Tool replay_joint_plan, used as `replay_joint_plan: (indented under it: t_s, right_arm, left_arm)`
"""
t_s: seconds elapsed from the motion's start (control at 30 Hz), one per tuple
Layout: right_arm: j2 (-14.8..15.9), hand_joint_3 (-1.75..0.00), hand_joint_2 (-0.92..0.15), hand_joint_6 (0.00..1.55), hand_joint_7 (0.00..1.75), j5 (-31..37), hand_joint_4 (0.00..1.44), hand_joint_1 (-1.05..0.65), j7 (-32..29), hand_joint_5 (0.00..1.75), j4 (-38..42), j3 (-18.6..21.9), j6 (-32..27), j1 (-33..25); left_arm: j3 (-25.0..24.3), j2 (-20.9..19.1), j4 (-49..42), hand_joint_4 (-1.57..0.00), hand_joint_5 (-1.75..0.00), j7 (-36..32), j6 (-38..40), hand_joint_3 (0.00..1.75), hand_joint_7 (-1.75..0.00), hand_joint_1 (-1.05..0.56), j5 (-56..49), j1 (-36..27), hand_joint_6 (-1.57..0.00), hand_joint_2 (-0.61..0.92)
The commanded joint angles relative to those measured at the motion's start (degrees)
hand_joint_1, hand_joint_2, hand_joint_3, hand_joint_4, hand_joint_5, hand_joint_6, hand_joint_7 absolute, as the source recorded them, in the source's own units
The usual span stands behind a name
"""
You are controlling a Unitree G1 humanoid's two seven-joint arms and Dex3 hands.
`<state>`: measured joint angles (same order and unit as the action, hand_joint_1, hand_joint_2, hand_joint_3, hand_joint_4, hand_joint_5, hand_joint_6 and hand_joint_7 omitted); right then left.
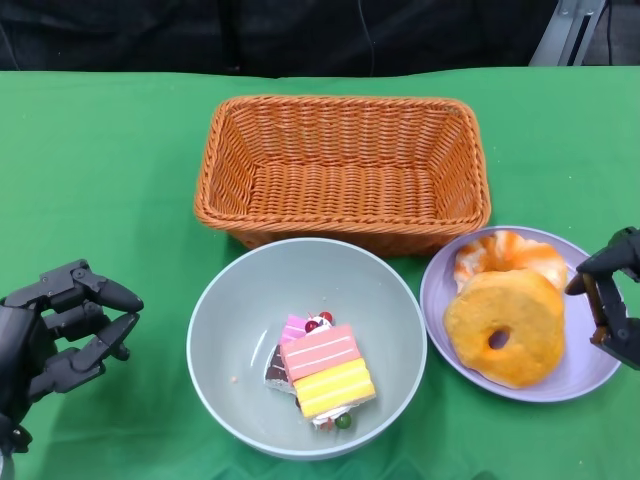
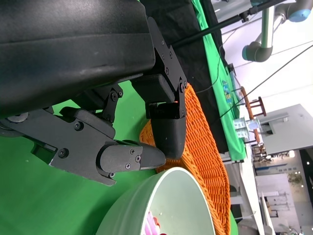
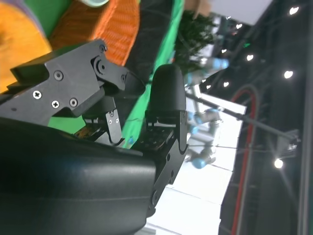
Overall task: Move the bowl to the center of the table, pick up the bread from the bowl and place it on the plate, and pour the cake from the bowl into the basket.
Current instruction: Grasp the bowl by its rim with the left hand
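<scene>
Bowl (image 1: 240, 330) sits near centre, holding the cake (image 1: 322, 370); the left hand (image 1: 60, 330) hovers just left of it with fingers closed, holding nothing. The right hand (image 1: 612, 298) hangs at the right edge of the plate (image 1: 438, 300), fingers closed and empty. On the plate lie the bread (image 1: 505, 325) and, just beyond and touching it, a second glazed ring (image 1: 505, 252). The basket (image 1: 343, 170) stands on the far side of the bowl on the green table (image 1: 100, 180).
</scene>
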<state>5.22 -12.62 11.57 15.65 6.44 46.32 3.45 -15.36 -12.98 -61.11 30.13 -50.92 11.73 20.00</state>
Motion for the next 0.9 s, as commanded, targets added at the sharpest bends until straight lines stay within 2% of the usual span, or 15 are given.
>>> replay_joint_plan:
  t_s: [0.03, 0.13, 0.3, 0.53, 0.67, 0.9]
  right_arm:
    - [-0.15, -0.98, -0.66, 0.68, 1.31, -2.52, 0.71, 0.02, 1.21, 1.60, -2.52, 0.23, -1.23, -1.06]
    - [-0.07, -1.06, -0.58, 0.69, 1.32, -2.76, 0.72, 0.00, 2.02, 1.62, -2.61, 0.47, -1.35, -1.22]
    - [0.04, -1.15, -0.56, 0.67, 1.34, -5.71, 0.70, 0.03, 5.56, 1.63, -2.11, 0.05, -3.29, -1.93]
    - [-0.41, -1.14, -0.54, 0.69, 1.35, -4.30, 0.72, 0.04, 7.42, 1.61, 3.66, 0.55, -2.15, -0.95]
    - [-0.33, -1.14, -0.54, 0.68, 1.36, -3.23, 0.73, 0.03, 7.89, 1.60, 8.83, 1.09, 0.49, 0.81]
    - [-0.90, -1.12, -0.55, 0.67, 1.38, -3.04, 0.73, 0.03, 7.62, 1.61, 10.58, 1.50, 1.02, 1.88]
  left_arm:
    - [-0.49, -1.27, -0.35, -0.82, -1.54, 0.60, -0.42, 0.44, -1.14, -0.27, 0.62, -0.34, -0.86, 0.88]
    - [-0.51, -1.62, -0.48, -0.81, -1.55, 0.66, -0.65, 0.44, -1.14, -0.28, 0.31, -0.38, -0.85, 0.88]
    - [-0.52, -2.09, -0.70, -0.81, -1.54, 0.96, -0.96, 0.45, -1.14, -0.28, 0.22, -0.62, -0.85, 0.87]
    - [-0.72, -2.00, -0.52, -0.81, -1.52, 1.64, -1.34, 0.45, -1.13, -0.27, 0.45, -1.11, -0.86, 0.88]
    - [-0.74, -1.93, -0.68, -0.80, -1.53, 2.46, -2.15, 0.44, -1.13, -0.27, 0.72, -1.11, -0.85, 0.88]
    - [-0.85, -1.68, -0.85, -0.81, -1.50, 2.13, -3.95, 0.42, -1.12, -0.26, 0.47, -1.01, -0.85, 0.90]
